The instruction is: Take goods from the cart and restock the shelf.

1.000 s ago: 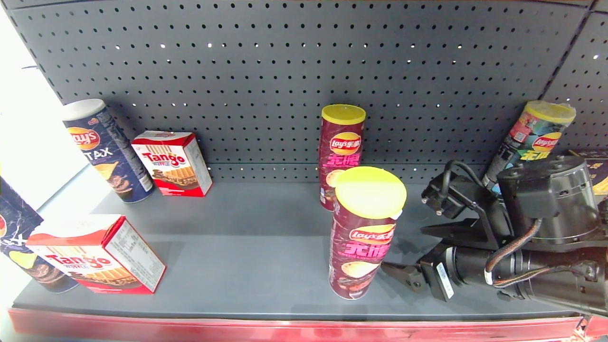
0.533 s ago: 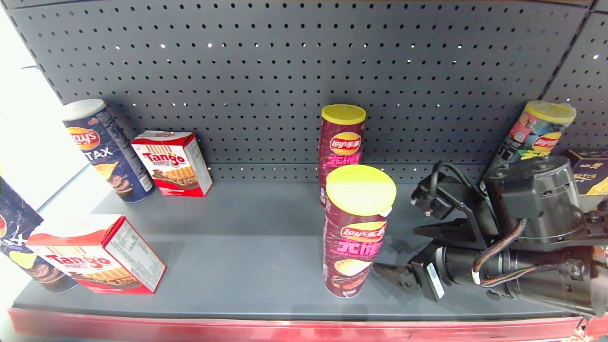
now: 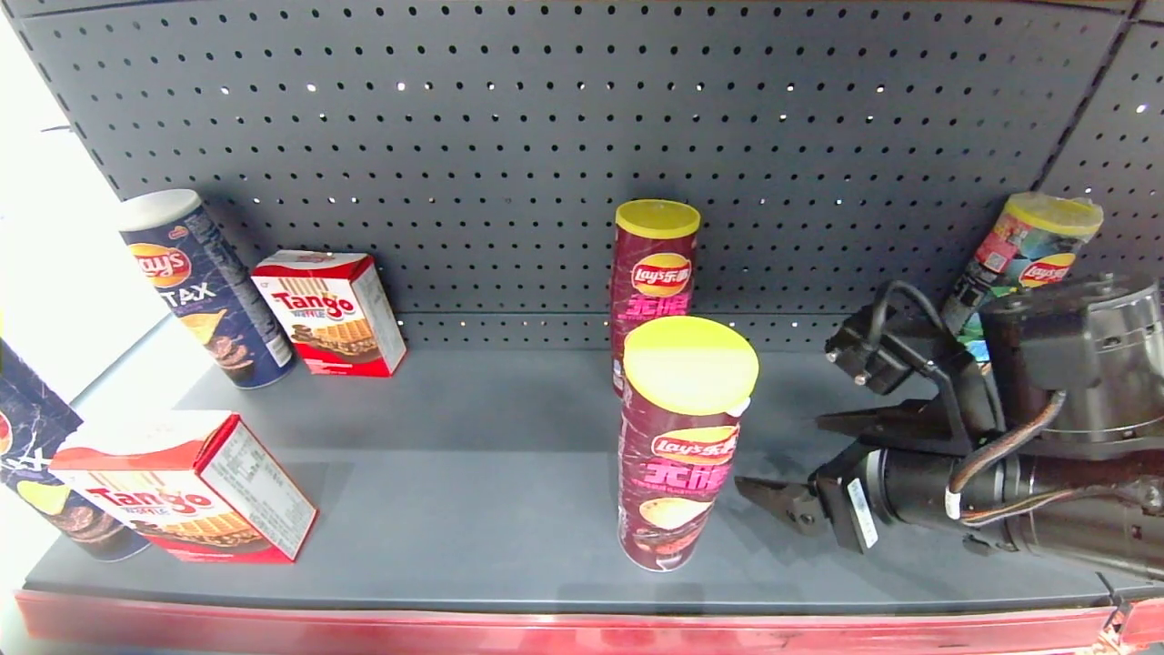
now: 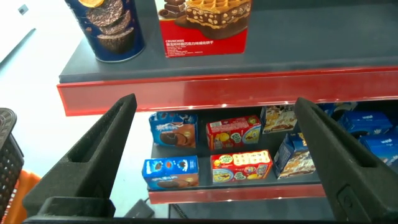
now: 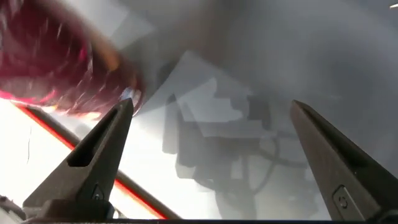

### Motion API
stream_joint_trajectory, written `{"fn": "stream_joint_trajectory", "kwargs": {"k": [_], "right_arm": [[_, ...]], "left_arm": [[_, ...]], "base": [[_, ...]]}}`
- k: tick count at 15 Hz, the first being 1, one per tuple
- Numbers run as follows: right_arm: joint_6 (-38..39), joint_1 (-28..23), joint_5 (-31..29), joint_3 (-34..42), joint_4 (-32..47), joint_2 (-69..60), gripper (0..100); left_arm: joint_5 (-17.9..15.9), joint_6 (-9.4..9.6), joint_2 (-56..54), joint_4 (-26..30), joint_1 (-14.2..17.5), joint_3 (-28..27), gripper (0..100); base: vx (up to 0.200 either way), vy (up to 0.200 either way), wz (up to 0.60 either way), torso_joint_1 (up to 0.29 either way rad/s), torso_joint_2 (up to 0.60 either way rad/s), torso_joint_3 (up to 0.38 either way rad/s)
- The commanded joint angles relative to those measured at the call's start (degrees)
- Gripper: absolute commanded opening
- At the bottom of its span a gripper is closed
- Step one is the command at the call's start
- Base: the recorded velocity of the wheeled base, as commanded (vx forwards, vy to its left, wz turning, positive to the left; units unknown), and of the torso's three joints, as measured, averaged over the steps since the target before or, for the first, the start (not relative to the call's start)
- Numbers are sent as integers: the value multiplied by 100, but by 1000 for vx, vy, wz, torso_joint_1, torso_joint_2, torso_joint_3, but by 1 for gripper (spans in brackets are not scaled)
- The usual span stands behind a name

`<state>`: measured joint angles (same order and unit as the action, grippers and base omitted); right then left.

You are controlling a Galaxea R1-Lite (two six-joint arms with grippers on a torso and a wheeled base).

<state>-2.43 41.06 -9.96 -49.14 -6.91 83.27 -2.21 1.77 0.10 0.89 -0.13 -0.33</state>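
Observation:
A maroon chips can (image 3: 680,455) with a yellow lid stands upright near the front of the grey shelf (image 3: 473,455); it is a blurred maroon shape (image 5: 50,68) in the right wrist view. A second maroon can (image 3: 655,273) stands behind it by the pegboard. My right gripper (image 3: 789,459) lies just right of the front can, open and empty, a small gap from it; its fingers spread wide in its own view (image 5: 211,155). My left gripper (image 4: 214,155) is open and empty, held low in front of the shelf's red front edge (image 4: 230,93).
At the shelf's left stand a blue chips can (image 3: 205,287), a red wafer box (image 3: 332,314), another wafer box (image 3: 186,487) and a dark can (image 3: 36,464) at the front. A yellow-lidded can (image 3: 1028,246) leans at far right. Lower shelves hold small boxes (image 4: 236,134).
The front maroon can shifted a little left and stood straight, then stayed put. My right gripper has since drawn back to the right, away from the can.

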Motion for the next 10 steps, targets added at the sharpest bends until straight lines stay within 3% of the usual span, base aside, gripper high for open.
{"fn": "stream_joint_trajectory", "kwargs": {"k": [1,5,10], "right_arm": [[5,-203,-6,-69,-3,-382,100],[67,-1065,3,-87,-126,-1867,100],[-74,-1443,-349,361,-636,-3634,100]], "left_arm": [[1,-1,8,-1,-4,-2,100],[1,8,8,-1,-4,-2,100],[-8,8,8,-1,-4,-2,100]], "base": [[0,0,0,0,0,0],[0,0,0,0,0,0],[0,0,0,0,0,0]]}}
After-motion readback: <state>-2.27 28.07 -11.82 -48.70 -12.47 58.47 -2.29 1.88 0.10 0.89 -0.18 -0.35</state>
